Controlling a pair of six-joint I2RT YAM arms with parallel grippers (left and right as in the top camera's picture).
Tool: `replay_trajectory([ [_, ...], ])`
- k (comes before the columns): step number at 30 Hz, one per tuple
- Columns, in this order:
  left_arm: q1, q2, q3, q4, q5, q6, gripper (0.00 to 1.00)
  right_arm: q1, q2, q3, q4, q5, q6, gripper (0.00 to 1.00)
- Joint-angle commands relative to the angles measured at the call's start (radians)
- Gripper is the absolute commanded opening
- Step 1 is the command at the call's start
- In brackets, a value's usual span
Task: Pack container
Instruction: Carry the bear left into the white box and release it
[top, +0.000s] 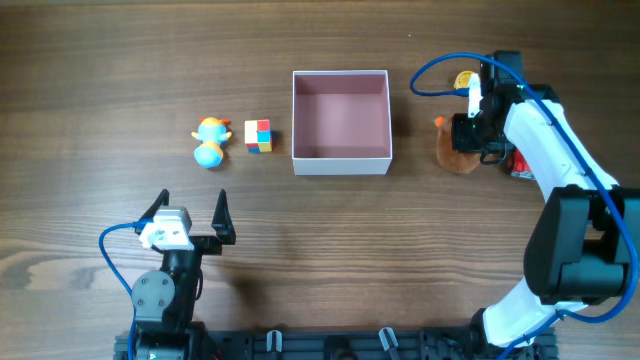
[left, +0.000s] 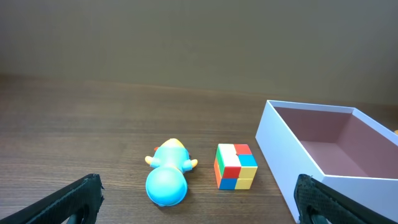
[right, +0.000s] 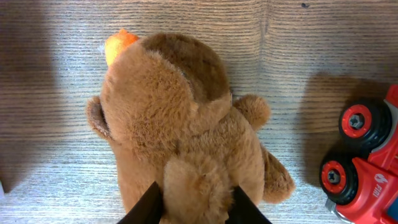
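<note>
Dark wood-grain tabletop fills the overhead view, and the square, shallow white container with its dusty-pink inside (top: 340, 118) sits in the middle of it, with nothing in it.

Just beside the container on its right lies a brown plush animal (right: 180, 112) with an orange tip at one end. The right gripper (right: 199, 202) is down on it, one black finger on each side of a furry lump of the toy's body. The fur bulges between the fingers, so the claw looks clamped on the plush. A red toy truck with black wheels (right: 364, 168) stands close on the far side from the container.

The step in hand seems to be picking up the plush. Since the hold is on the soft body, the lift should go straight up and slowly, high enough to clear the container's near wall, with the truck left alone.

Left of the container lie a multi-coloured cube (top: 258, 135) and, further out, a blue rounded toy (top: 209, 142). The left gripper (top: 190, 215) waits well short of them, fingers spread apart and holding nothing.
</note>
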Motion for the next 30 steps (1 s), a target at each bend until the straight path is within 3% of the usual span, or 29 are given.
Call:
replay_trajectory([
  [1,0.010,-0.009,-0.001,-0.008,0.020,0.016,1.00,0.001,-0.032,0.051,-0.018,-0.005,0.018,0.21],
  [5,0.010,-0.009,-0.001,-0.008,0.019,0.016,1.00,0.001,-0.105,0.127,-0.080,-0.020,0.045,0.10],
  [10,0.010,-0.009,-0.001,-0.008,0.019,0.016,1.00,0.014,-0.180,0.255,-0.143,-0.167,0.082,0.09],
  [15,0.010,-0.009,-0.001,-0.008,0.019,0.016,1.00,0.134,-0.206,0.308,-0.111,-0.307,0.147,0.09],
  [19,0.010,-0.009,-0.001,-0.008,0.019,0.016,1.00,0.306,-0.205,0.308,0.017,-0.278,0.196,0.11],
  [23,0.010,-0.009,-0.001,-0.008,0.020,0.016,1.00,0.413,-0.200,0.307,0.080,-0.089,0.340,0.13],
  [30,0.010,-0.009,-0.001,-0.008,0.019,0.016,1.00,0.430,-0.030,0.307,0.116,-0.094,0.381,0.14],
])
